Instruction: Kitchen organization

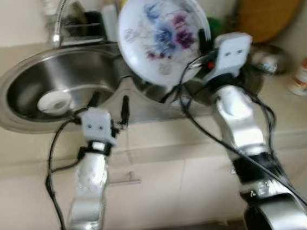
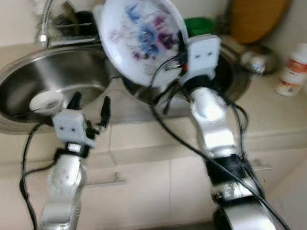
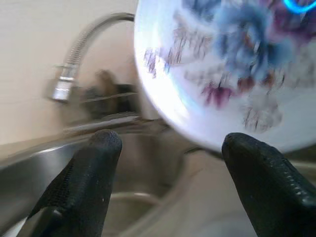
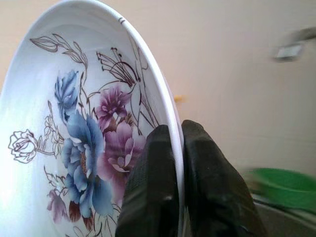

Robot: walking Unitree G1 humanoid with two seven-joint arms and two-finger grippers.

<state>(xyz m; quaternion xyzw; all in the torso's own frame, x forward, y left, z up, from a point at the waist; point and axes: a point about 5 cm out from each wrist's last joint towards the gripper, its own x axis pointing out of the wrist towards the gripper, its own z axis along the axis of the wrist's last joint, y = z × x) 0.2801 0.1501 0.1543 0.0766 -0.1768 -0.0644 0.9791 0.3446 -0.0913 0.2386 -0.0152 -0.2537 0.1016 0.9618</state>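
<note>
Two right gripper (image 4: 176, 163) fingers pinch floral plate (image 4: 74, 128) rim; stiff, slick, breakable ceramic, prob wobbles; left gripper (image 3: 165, 163) fingers apart w/ nothing between

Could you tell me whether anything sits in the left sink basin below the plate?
Yes: a small white dish lies on the left basin's floor. The right gripper holds the floral plate above the sink divider.

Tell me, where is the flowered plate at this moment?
The flowered plate is held up on edge above the sink, pinched at its rim by the right pincer, just right of the faucet.
</note>
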